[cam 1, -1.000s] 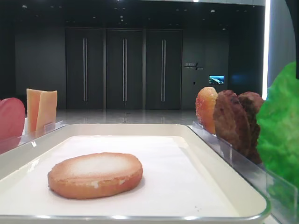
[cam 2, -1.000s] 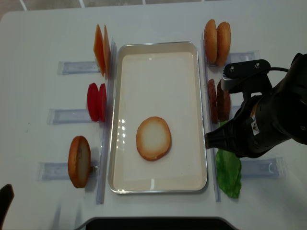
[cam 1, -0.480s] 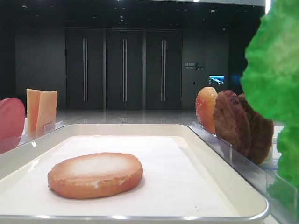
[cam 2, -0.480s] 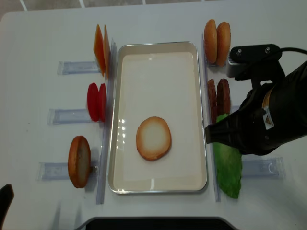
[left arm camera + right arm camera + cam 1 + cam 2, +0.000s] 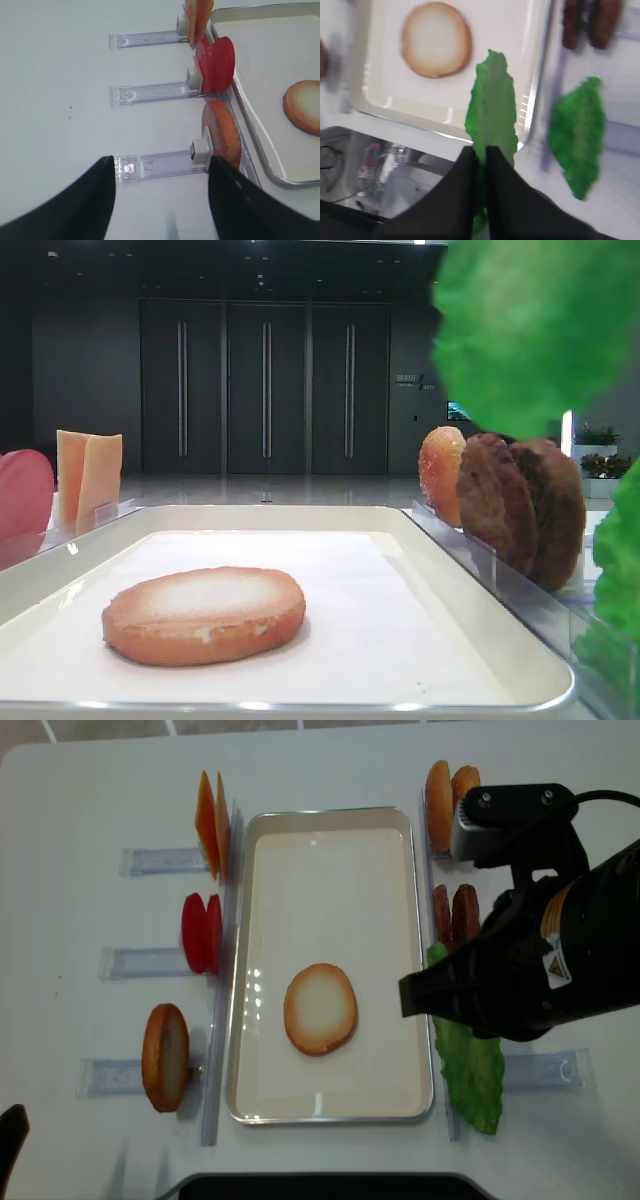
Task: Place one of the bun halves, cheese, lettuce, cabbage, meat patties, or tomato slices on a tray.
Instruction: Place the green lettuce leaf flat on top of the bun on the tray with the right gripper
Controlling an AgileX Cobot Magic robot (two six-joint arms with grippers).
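Over the tray's right rim: the right gripper (image 5: 481,155) carries a lettuce (image 5: 492,112) leaf, lifted clear of the table.
Grip: jaws clenched on the leaf's lower edge; the rest stands free beyond the fingers (image 5: 470,165).
Handling: by its looks light, thin and floppy — likely to sway and fold when moved, so a pinch near one edge suits it, with a low release so it lies flat.
Look: bright green, ruffled outline, narrow as seen edge-on from the wrist; in the low front view it is a broad crinkled green mass at upper right.
Second leaf (image 5: 577,137): on the table right of the tray (image 5: 330,1105), by its clear holder.
Tray contents: one bun half (image 5: 320,1009), pale toasted face up.
Left gripper (image 5: 160,192): fingers spread, grasping nothing — over the table near the left holders.
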